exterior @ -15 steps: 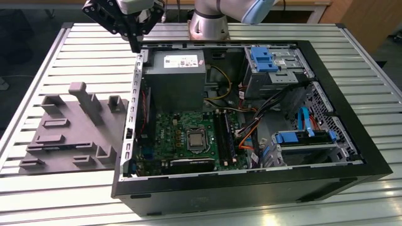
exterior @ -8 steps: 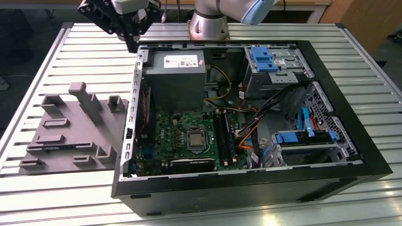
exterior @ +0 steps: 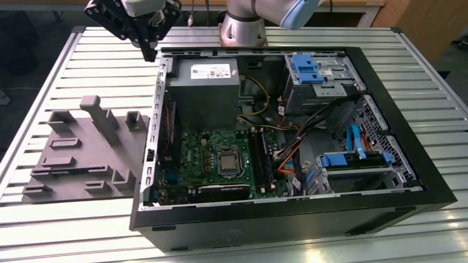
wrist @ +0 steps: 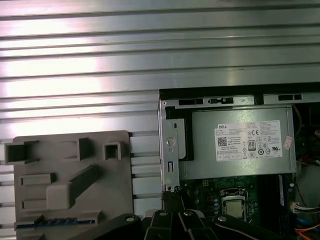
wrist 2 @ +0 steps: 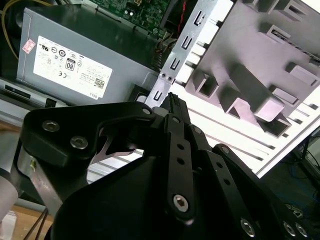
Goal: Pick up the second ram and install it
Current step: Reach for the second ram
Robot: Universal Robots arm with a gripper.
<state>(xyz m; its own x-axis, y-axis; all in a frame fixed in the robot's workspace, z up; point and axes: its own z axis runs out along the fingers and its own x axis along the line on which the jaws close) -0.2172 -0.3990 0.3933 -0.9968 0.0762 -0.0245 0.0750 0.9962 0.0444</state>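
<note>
The gripper (exterior: 150, 53), fingers pressed together, hangs over the desk (exterior: 58, 66) near the arm-base edge, beside a corner of the open computer case (exterior: 292, 219), not far from the grey fixture (exterior: 80, 153).

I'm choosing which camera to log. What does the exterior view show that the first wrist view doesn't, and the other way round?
Exterior view, not the first wrist view: the blue drive brackets and the arm's base.
First wrist view, not the exterior view: a blue strip in a slot of the grey tray; I cannot tell what it is.
Both: the grey tray, the power supply, the processor socket, the slatted table and the gripper.
</note>
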